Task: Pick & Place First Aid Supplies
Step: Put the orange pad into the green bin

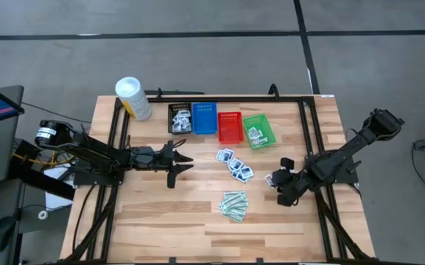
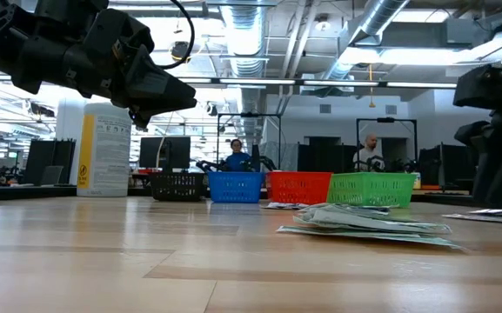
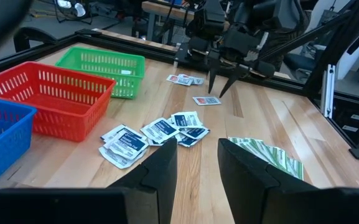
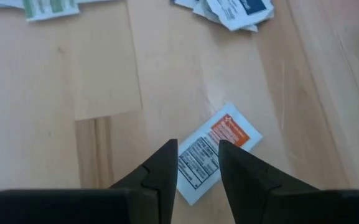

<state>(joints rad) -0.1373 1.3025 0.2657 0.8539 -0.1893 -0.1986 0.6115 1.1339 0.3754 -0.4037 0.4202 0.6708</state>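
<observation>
Wooden table [image 1: 160, 213]: black basket [image 1: 180, 118] and green basket [image 1: 258, 130] hold packets, loose packets [image 1: 235, 165] mid-table, right gripper [image 1: 269, 179] parted, empty, above an orange-printed packet [image 4: 215, 152]; left gripper [image 1: 186, 161] open, empty.

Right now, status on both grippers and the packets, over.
Right gripper open, poised over a red-print packet flat on the table. Left gripper open, empty, hovering near the black basket. Nothing in the way.

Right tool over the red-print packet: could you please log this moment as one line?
right tool: open, above red-print packet | left tool: open, empty, waiting | packet: on table
</observation>
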